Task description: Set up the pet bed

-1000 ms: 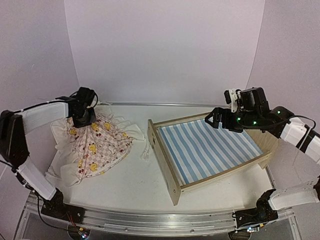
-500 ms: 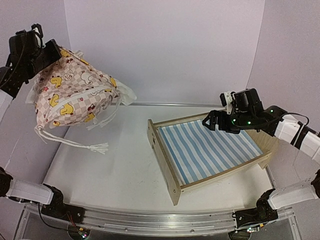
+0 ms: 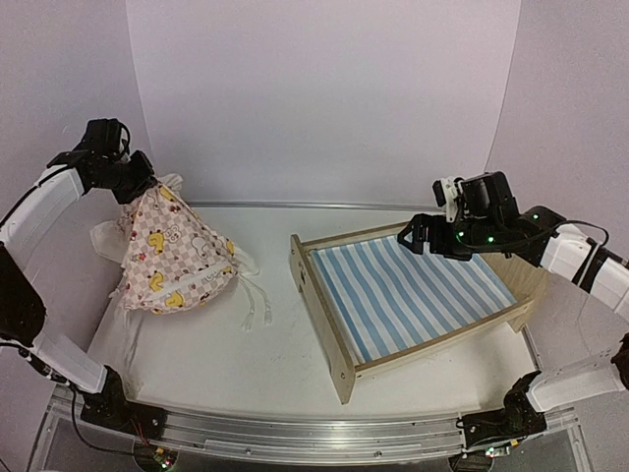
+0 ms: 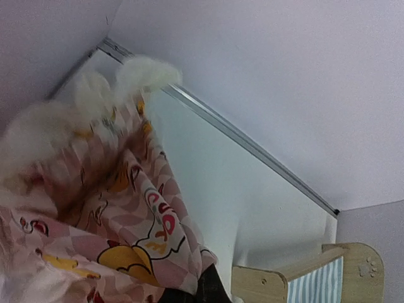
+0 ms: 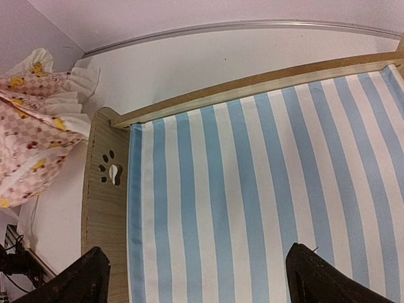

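from the top, the pet bed [image 3: 413, 295] sits on the right of the counter [image 3: 285, 364]. the left jaws pinch the top of the pink duck cover [image 3: 172, 261], hanging at the far left. the right jaws are wide with nothing in them, over the bed's far edge. left wrist: the cover, close and blurry. right wrist: the bed's stripes and paw hole [image 5: 110, 169] below
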Available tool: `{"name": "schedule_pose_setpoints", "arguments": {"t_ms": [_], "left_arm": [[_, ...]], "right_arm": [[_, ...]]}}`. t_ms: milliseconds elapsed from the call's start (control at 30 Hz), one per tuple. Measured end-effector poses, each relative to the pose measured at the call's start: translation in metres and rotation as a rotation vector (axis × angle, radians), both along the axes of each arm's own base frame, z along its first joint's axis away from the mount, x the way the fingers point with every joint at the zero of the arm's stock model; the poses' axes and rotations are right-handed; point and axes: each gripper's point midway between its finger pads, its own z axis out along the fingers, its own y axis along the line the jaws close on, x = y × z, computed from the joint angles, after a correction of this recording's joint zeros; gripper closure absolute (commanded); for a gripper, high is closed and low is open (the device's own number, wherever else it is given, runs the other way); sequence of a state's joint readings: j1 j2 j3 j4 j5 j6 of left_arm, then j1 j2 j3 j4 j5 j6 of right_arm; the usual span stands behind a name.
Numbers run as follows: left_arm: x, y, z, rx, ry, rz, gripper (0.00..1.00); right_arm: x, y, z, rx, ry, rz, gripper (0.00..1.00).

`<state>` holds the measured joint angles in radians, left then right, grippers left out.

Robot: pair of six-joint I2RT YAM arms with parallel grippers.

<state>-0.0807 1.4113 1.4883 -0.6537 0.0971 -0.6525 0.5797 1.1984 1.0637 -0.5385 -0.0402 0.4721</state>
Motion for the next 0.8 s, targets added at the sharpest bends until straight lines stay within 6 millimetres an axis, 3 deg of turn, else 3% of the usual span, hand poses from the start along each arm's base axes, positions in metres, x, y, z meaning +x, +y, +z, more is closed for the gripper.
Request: {"name": "schedule_pose_setpoints", "arguments": {"t_ms": [67, 100, 167, 200, 267, 367, 433, 467, 600, 667, 733, 800], "left_arm": [[0.001, -0.013, 0.000, -0.059, 0.007, -0.065, 1.00], [-0.002, -0.020, 0.016, -0.077, -0.040, -0.097, 1.00], [-0.015, -0.026, 0.070, -0.094, -0.224, -0.131, 1.00], [-0.027, -0.026, 0.094, -0.100, -0.316, -0.131, 1.00], [-0.070, -0.018, 0.144, -0.128, -0.534, -0.114, 1.00], [-0.121, -0.002, 0.171, -0.217, -0.738, -0.070, 1.00], [-0.120, 0.007, 0.162, -0.320, -0.788, -0.060, 1.00], [-0.104, 0.007, 0.143, -0.377, -0.757, -0.076, 1.00], [-0.021, -0.008, 0.041, -0.555, -0.452, -0.138, 1.00], [-0.003, -0.020, -0.002, -0.609, -0.307, -0.159, 1.00], [-0.005, -0.032, -0.006, -0.639, -0.261, -0.212, 1.00], [-0.009, -0.043, 0.017, -0.649, -0.281, -0.288, 1.00]], "right_arm": [[0.000, 0.000, 0.001, 0.001, -0.002, -0.001, 0.02], [0.000, 0.000, 0.001, 0.000, -0.002, -0.001, 0.02], [0.001, 0.000, 0.001, 0.000, -0.004, -0.002, 0.02], [0.001, 0.000, 0.001, 0.002, -0.005, -0.002, 0.02], [0.001, 0.001, 0.002, 0.004, -0.006, -0.001, 0.02], [0.001, 0.001, 0.002, 0.007, -0.007, 0.002, 0.02], [0.001, 0.002, 0.003, 0.013, -0.009, 0.007, 0.02], [0.001, 0.003, 0.003, 0.015, -0.009, 0.008, 0.02], [0.001, 0.004, 0.004, 0.021, -0.012, 0.014, 0.02], [0.001, 0.004, 0.005, 0.022, -0.012, 0.014, 0.02], [0.001, 0.005, 0.005, 0.023, -0.015, 0.014, 0.02], [0.002, 0.005, 0.006, 0.026, -0.018, 0.015, 0.02]]}}
